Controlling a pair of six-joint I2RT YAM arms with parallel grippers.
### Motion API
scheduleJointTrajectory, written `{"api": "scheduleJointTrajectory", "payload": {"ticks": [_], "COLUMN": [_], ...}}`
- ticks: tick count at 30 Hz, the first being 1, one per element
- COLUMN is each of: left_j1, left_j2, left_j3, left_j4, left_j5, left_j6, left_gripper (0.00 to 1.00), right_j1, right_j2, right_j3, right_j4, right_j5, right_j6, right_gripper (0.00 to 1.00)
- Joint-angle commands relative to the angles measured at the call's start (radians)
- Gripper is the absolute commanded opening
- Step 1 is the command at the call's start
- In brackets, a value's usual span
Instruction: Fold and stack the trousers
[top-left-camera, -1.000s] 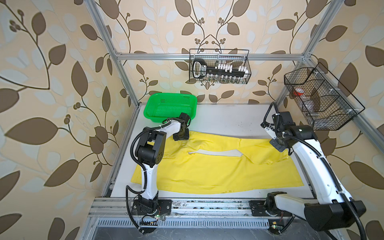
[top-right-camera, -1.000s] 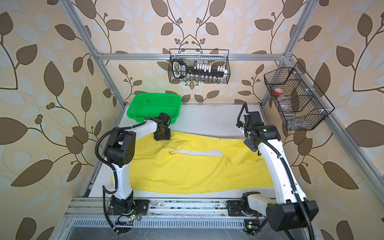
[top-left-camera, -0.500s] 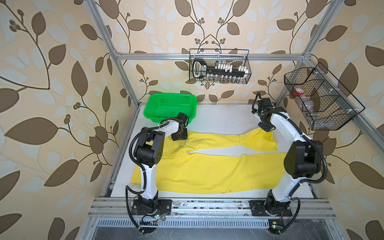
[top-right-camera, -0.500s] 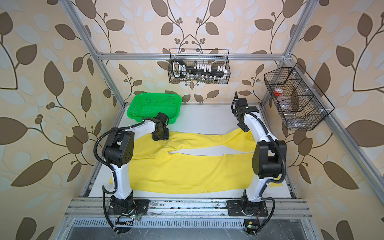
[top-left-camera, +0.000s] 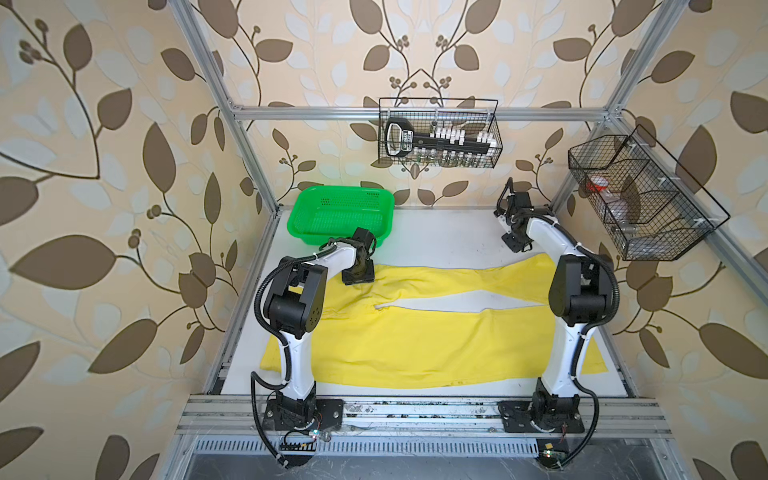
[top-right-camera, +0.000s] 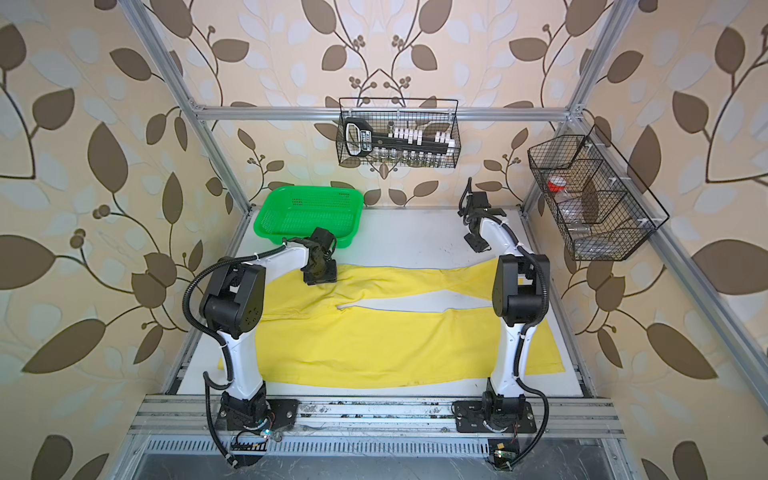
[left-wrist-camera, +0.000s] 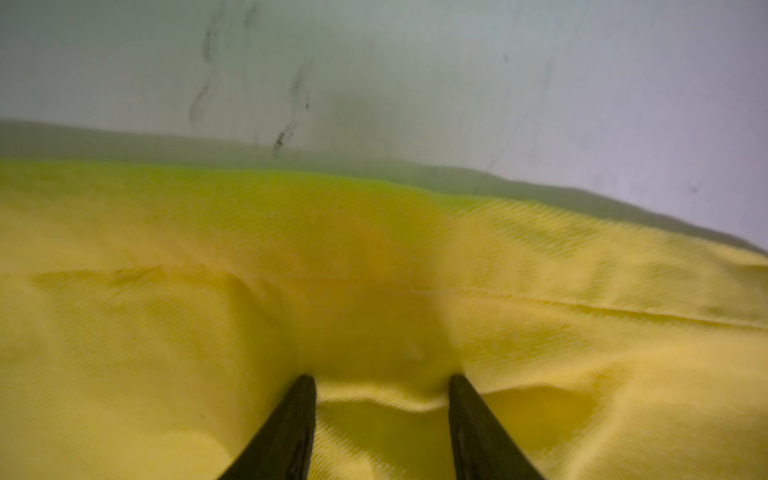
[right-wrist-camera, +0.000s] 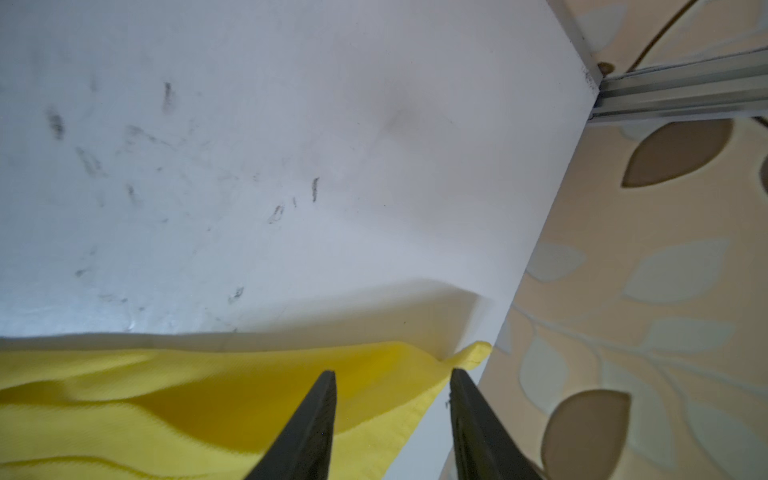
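The yellow trousers (top-left-camera: 415, 340) (top-right-camera: 374, 340) lie spread flat across the table, waist to the left and the two legs running right with a narrow gap between them. My left gripper (top-left-camera: 357, 276) (top-right-camera: 319, 276) stands on the far waist corner. In the left wrist view its jaws (left-wrist-camera: 380, 378) are apart, tips pressed into the fabric (left-wrist-camera: 166, 332) with a small ridge of cloth between them. My right gripper (top-left-camera: 515, 243) (top-right-camera: 478, 245) hovers open just beyond the far leg's end. In the right wrist view the hem corner (right-wrist-camera: 473, 353) lies below the open gripper (right-wrist-camera: 392, 372), held by nothing.
A green perforated basket (top-left-camera: 340, 212) (top-right-camera: 307, 216) stands at the far left of the white table (top-left-camera: 449, 232), just behind my left gripper. Two wire baskets hang above on the back rail (top-left-camera: 440, 137) and the right rail (top-left-camera: 640, 199). The near leg's end lies just short of the table's right edge.
My right gripper carried the far leg's end back, away from the near leg, opened and let it go. The leg now lies straight. My left gripper stayed on the waist.
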Motion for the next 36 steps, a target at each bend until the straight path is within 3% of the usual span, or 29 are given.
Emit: {"api": "scheduleJointTrajectory", "payload": {"ticks": [1, 3, 6, 9, 13, 29, 32, 36], "left_j1": [0.001, -0.001, -0.004, -0.005, -0.005, -0.038, -0.04, -0.04], "left_j2": [-0.051, -0.049, -0.048, -0.064, -0.085, -0.09, -0.071, -0.036], "left_j3": [-0.005, 0.009, 0.049, 0.088, 0.125, 0.121, 0.116, 0.105], "left_j4": [-0.058, -0.064, -0.095, -0.126, -0.162, -0.179, -0.169, -0.144], "left_j5": [0.04, 0.054, 0.085, 0.1, 0.131, 0.245, 0.253, 0.236], "left_j6": [-0.022, -0.022, -0.013, -0.005, -0.006, -0.06, -0.059, -0.048], "left_gripper": [0.56, 0.57, 0.58, 0.59, 0.63, 0.7, 0.7, 0.7], "right_j1": [-0.055, -0.101, -0.151, -0.187, -0.223, -0.214, -0.214, -0.216], "right_j2": [-0.192, -0.284, -0.381, -0.431, -0.465, -0.257, -0.238, -0.245], "right_j3": [-0.168, -0.301, -0.462, -0.595, -0.702, -0.627, -0.635, -0.663], "right_j4": [0.037, 0.074, 0.092, 0.098, 0.153, 0.175, 0.177, 0.188], "right_j5": [-0.174, -0.263, -0.272, -0.249, -0.309, -0.382, -0.39, -0.396], "right_j6": [0.194, 0.31, 0.444, 0.507, 0.569, 0.484, 0.486, 0.489], "right_gripper": [0.52, 0.53, 0.54, 0.56, 0.58, 0.63, 0.55, 0.27]}}
